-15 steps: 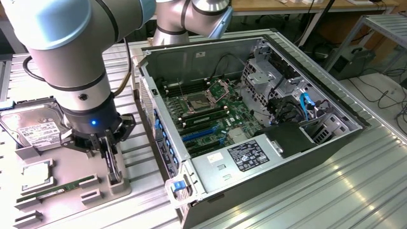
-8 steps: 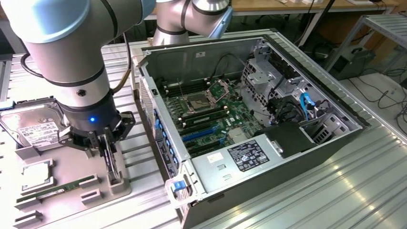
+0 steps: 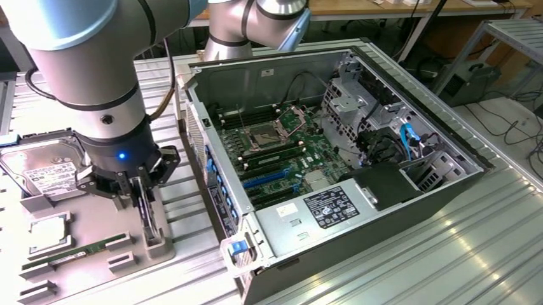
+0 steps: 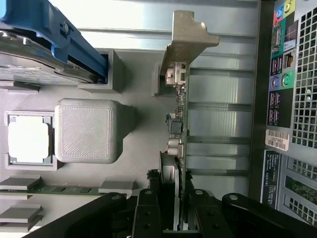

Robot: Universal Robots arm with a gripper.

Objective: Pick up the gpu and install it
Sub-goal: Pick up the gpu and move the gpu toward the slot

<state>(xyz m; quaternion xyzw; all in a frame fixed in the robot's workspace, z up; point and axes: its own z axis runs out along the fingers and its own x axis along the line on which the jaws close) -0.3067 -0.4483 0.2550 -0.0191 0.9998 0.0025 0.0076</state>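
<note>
The gpu (image 4: 179,124) is green with a silver bracket (image 4: 190,34), the finely lined tray (image 4: 86,131) grey, the tool (image 4: 173,206) black.

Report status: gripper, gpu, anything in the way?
Copy: gripper shut on gpu. Card upright, edge-on in gray tray, not yet lifted. Beside it hard drive, apart from card. PC case open.
</note>
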